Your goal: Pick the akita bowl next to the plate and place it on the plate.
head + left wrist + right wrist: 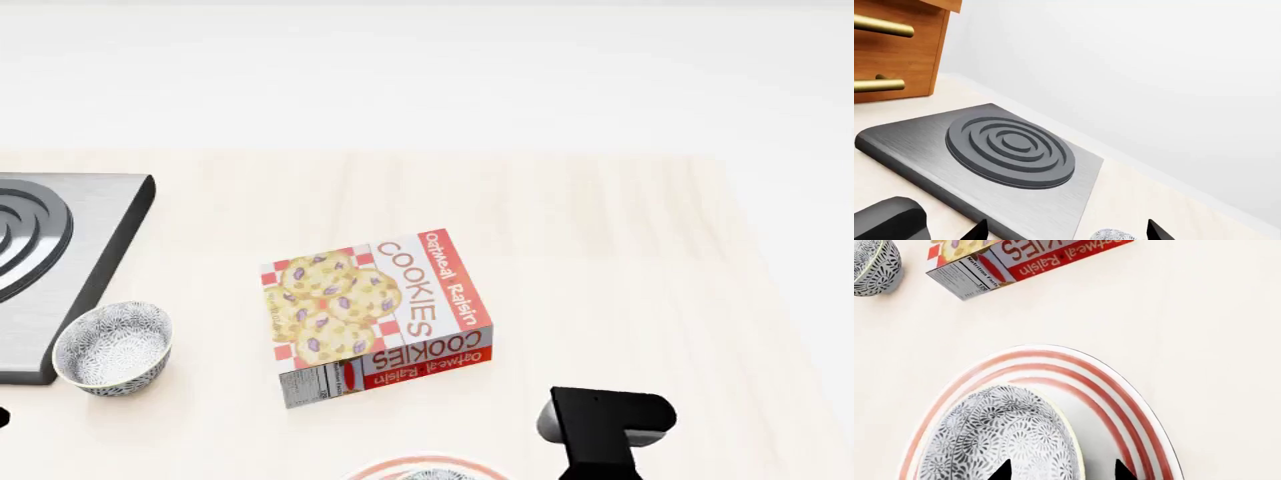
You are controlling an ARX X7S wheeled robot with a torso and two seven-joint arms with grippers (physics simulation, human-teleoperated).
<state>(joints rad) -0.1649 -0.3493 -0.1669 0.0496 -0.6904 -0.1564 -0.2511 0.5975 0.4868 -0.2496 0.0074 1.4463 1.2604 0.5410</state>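
In the head view, the grey stove plate (54,260) with its ringed burner fills the left edge, and its front corner comes down almost to the second patterned bowl (114,347), which stands upright on the pale counter (601,230) just beside that corner. To the right of this bowl lies the oatmeal raisin cookies box (380,315), flat and turned a little, near the middle of the frame. Between bowl and box there is a strip of free counter. Right of the box the counter is bare up to its right edge, and the whole upper band toward the wall is bare too.

At the bottom edge, slightly right of centre, only a thin arc of the plate (424,464) shows, and the right arm's dark body (607,425) rises just beside it.

In the right wrist view, the akita bowl (997,437) sits on the plate (1134,410), toward its left part; red rings show free around the right side. The right gripper (1061,471) has its two black tips apart, one over the bowl, one over the plate; it holds nothing.

In the left wrist view, the left gripper (1067,231) shows two dark tips wide apart, with nothing between them, above the stove's edge.
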